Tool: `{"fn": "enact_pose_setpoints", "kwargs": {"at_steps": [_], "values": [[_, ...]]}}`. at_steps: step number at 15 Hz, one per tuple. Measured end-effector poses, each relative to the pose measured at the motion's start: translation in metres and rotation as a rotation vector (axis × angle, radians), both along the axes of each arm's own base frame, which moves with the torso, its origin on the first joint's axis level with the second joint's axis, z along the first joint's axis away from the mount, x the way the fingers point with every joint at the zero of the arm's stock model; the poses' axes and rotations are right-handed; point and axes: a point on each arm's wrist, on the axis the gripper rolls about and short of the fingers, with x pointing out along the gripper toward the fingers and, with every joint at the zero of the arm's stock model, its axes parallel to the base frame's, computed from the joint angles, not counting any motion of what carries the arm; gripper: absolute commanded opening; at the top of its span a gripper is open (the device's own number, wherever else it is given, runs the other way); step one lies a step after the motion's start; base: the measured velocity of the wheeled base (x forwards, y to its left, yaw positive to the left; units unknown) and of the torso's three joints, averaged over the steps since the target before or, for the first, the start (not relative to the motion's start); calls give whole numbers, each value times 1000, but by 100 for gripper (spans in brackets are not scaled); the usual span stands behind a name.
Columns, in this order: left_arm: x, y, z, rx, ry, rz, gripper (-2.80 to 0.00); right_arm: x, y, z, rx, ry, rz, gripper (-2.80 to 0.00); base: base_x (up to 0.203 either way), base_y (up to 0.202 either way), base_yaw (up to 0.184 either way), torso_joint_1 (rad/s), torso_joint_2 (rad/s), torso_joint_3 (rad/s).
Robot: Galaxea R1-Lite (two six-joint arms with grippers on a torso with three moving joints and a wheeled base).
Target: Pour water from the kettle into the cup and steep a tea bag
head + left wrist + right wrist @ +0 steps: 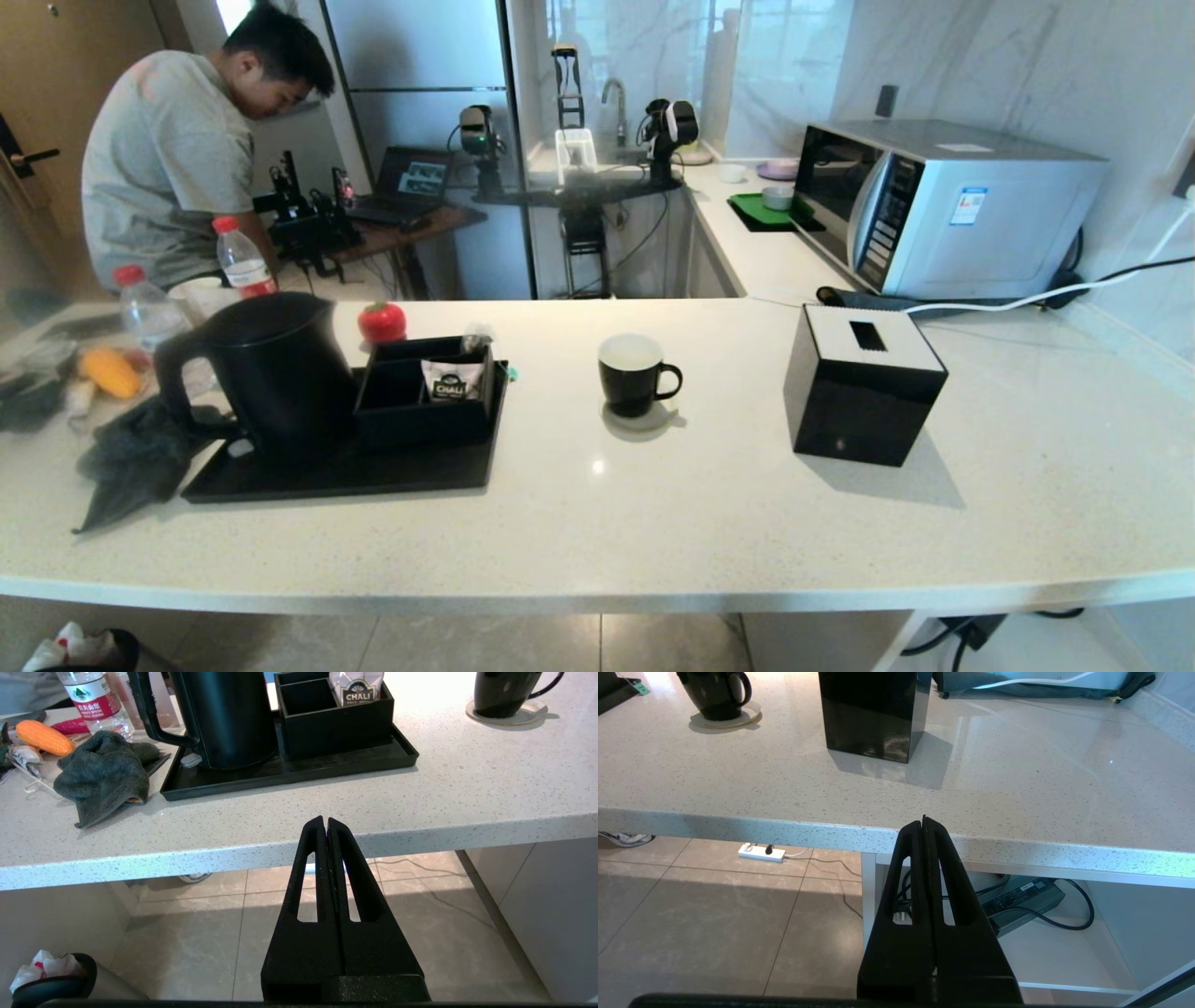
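The tall matte-black kettle stands on the left of a black tray, its loop handle facing left; the left wrist view also shows the kettle. The glossy black cup, white inside, sits on a clear coaster mid-counter with its handle to the right. A small greyish tea bag rests at the back right corner of the black organizer, its teal tag hanging beside it. Neither arm appears in the head view. The left gripper and right gripper are both shut and empty, held low before the counter's front edge.
A white CHALI sachet stands in the organizer. A black tissue box is right of the cup. A grey cloth, red-capped bottles and a toy tomato lie left. A microwave sits back right; a person stands behind.
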Motion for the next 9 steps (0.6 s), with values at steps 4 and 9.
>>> {"fn": "enact_pose_setpoints", "kwargs": {"at_steps": [4,9], "values": [[0,0,0,0,0,0,-280,0,0,0,0,0,0,-280,0,0,0,0,0,0],[0,0,0,1,0,0,-280,0,0,0,0,0,0,-280,0,0,0,0,0,0]]}}
